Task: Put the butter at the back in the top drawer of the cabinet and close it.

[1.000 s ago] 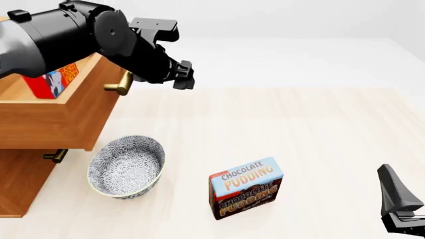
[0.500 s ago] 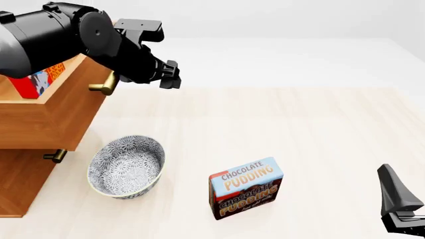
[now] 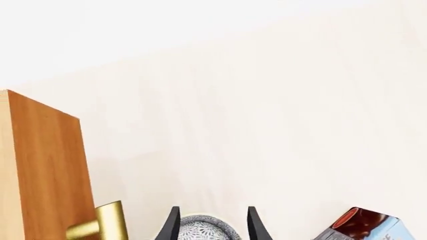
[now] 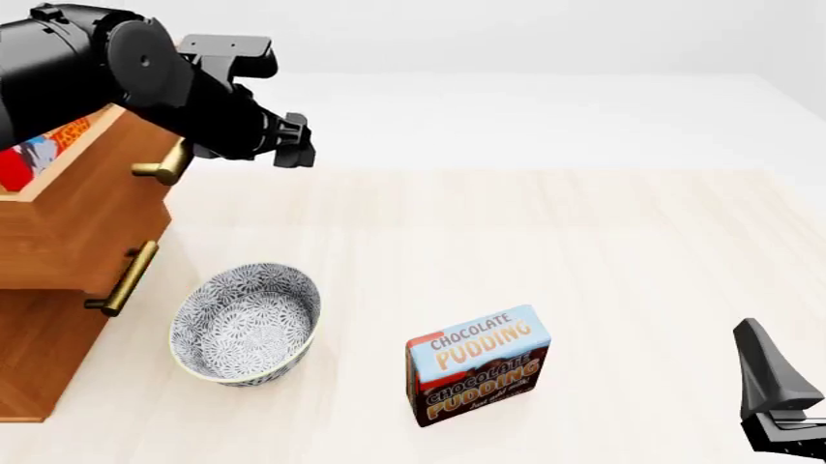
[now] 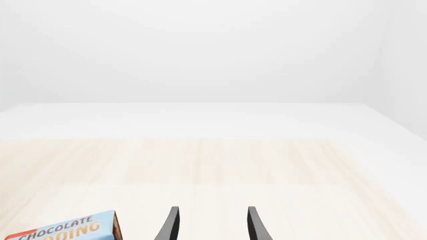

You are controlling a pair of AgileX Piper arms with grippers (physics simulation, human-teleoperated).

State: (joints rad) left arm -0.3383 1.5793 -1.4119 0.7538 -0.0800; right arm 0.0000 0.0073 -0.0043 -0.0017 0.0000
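The butter [image 4: 29, 159], a small red box with blue and orange panels, lies inside the top drawer [image 4: 77, 232] of the cabinet [image 4: 39, 358] at the far left, half hidden by my left arm. The drawer stands partly out. Its brass handle [image 4: 162, 166] is right beside my left gripper [image 4: 294, 145], which is open and holds nothing. In the left wrist view the drawer front [image 3: 47, 170] and its handle [image 3: 100, 225] lie beside my open left gripper [image 3: 211, 222]. My right gripper [image 4: 752, 333] rests open at the near right, empty in its wrist view [image 5: 211, 222].
A patterned bowl [image 4: 246, 324] sits just in front of the cabinet, and a Chocolate Pudding box [image 4: 478, 365] stands near the table's middle front. The second drawer's handle [image 4: 123, 280] shows below the top drawer. The bowl [image 3: 203, 231] and pudding box [image 3: 363, 227] also show in the left wrist view.
The top drawer has slid leftward into the cabinet, carrying the butter with it. My left arm moved left along with the drawer front. The right arm has not moved.
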